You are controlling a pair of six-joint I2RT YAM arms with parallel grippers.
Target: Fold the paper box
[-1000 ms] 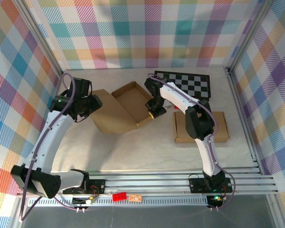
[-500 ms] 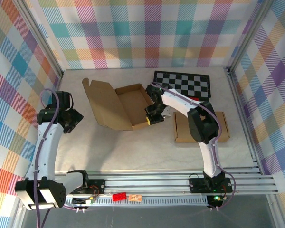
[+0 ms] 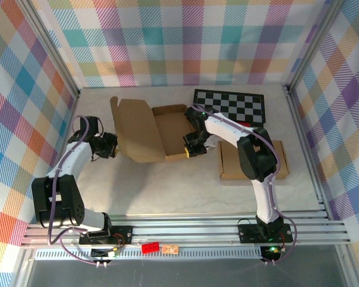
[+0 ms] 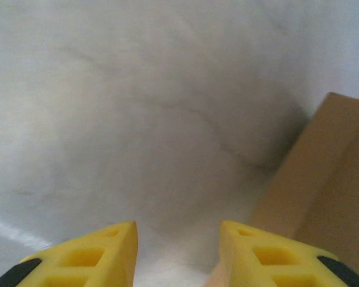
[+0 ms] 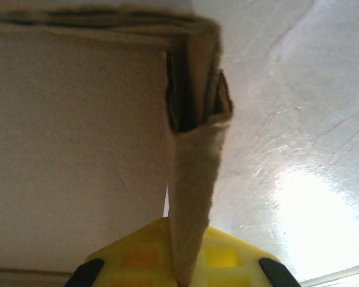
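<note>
Pinching one thin wall [image 5: 191, 179] of the paper box [image 3: 149, 128] with the right gripper [image 3: 191, 152], yellow fingers [image 5: 227, 260] pressed together on the cardboard. Holding that wall at the right side of the tray [image 3: 170, 128], in the middle of the top view.

Hovering low with the left gripper [image 4: 178, 257], spread apart with nothing in between, just beside a brown cardboard edge [image 4: 323, 179] at the right of the left wrist view. Moving at the left of the top view, near the left side of the big lid [image 3: 137, 128].

Lying open on the counter [image 3: 167, 191], in the upper middle of the top view, with the lid spread out on the left and the tray on the right. Sitting close to a checkerboard [image 3: 236, 106] at the upper right and near another cardboard box [image 3: 227, 164] at the right, partly under the right arm.

Probably getting ready to lift the lid and fold it over the tray. To do this well, likely holding the tray wall steady with the right gripper, to stop any sliding. Sliding the left gripper low along the counter, to get the lid's edge between the open tips. Squeezing only that edge. Swinging the lid up and over slowly, bending it at the crease. Going gently, to avoid tearing the cardboard or tugging it out of the pinch.
</note>
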